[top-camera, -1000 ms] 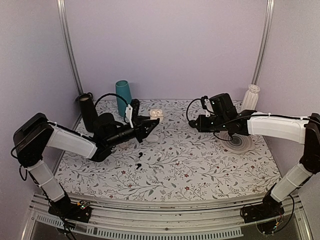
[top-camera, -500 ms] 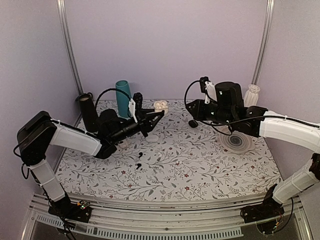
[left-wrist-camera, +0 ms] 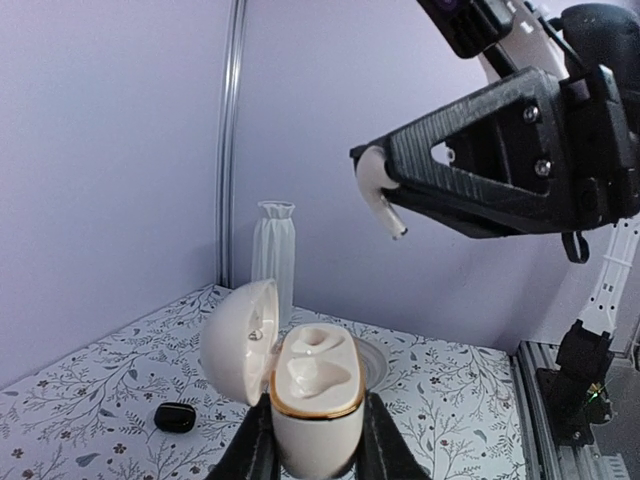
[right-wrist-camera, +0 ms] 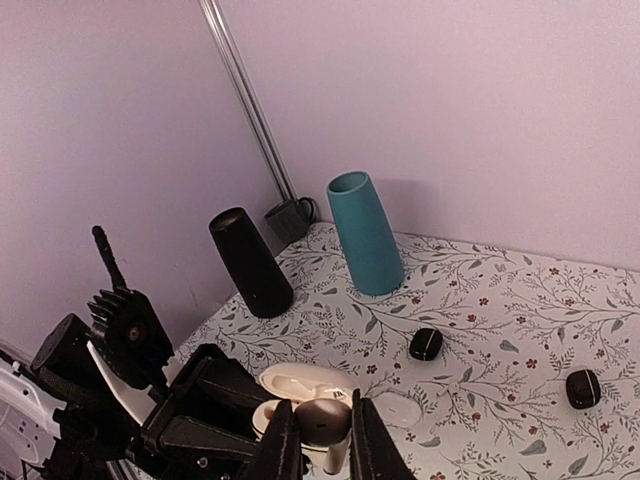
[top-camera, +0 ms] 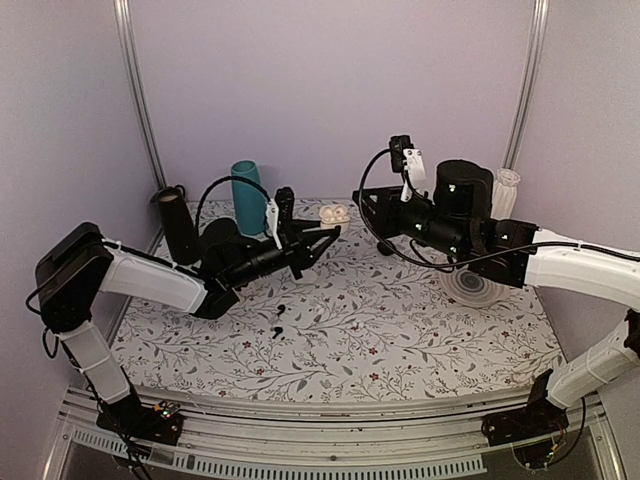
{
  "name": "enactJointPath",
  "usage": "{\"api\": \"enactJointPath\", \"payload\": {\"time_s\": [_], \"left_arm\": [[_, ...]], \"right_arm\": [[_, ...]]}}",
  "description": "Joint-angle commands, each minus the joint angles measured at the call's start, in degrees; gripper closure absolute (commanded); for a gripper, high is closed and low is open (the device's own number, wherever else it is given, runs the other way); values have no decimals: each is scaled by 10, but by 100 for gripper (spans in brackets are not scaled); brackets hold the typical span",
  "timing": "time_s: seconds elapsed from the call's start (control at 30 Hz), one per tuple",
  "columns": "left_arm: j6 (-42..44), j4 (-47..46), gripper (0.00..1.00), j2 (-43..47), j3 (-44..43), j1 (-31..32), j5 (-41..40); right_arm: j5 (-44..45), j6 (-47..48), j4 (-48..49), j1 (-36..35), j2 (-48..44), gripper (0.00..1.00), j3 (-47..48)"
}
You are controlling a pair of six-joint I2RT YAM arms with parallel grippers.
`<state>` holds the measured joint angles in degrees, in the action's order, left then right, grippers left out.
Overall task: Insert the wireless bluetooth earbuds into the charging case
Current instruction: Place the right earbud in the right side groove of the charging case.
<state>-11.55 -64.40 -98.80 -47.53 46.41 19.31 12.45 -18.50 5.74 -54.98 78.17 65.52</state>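
Pale lilac walls close in a bench (top-camera: 400, 340) covered with a leaf-and-flower print. Above its far middle, at about 12 o'clock in the top view, the charging case (left-wrist-camera: 315, 400) is held clear of the surface. It is glossy white with a gold band round its mouth, and its domed lid is swung open to 9 o'clock in the left wrist view. The left claw (left-wrist-camera: 318, 450) is narrowed onto the case's lower body, one finger on each side.

Up at 1 o'clock from the case in that view, and apart from it, a white earbud (left-wrist-camera: 380, 185) is pinched stem-down in the right claw (right-wrist-camera: 323, 440). In the right wrist view the earbud sits just over the open case. A small dark mark on the earbud is too small to read.

A teal vase (top-camera: 247, 195) stands at 11 o'clock on the bench and a black vase (top-camera: 178, 225) at 10 o'clock. A white ribbed vase (top-camera: 505, 190) is at 1 o'clock, with a grey disc (top-camera: 470, 285) at 2 o'clock. Two black pebble-shaped cases (right-wrist-camera: 425, 343) lie on the print. Two dark bits (top-camera: 279, 318) lie left of centre, too small to tell what they are.
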Motion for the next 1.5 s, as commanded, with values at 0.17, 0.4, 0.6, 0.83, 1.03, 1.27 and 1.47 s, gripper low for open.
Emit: {"api": "enactJointPath", "payload": {"time_s": [0.17,0.4,0.6,0.83,1.03,1.27,1.47], "left_arm": [[-10,-1,100,37,-11,16,22],[-26,-1,100,49,-14,19,34],[-47,-5,100,56,-16,24,36],[-58,-8,100,61,-17,27,40],[-61,-8,100,69,-17,27,41],[-69,-8,100,73,-22,28,43],[-76,-6,100,72,-28,28,49]], "right_arm": [[0,76,78,-34,-11,88,-6],[-7,90,97,-40,-15,88,-24],[-15,99,111,-43,-19,88,-33],[-15,108,119,-48,-20,88,-38],[-4,115,118,-49,-22,88,-47],[4,124,119,-49,-30,88,-60],[-3,131,126,-49,-30,87,-66]]}}
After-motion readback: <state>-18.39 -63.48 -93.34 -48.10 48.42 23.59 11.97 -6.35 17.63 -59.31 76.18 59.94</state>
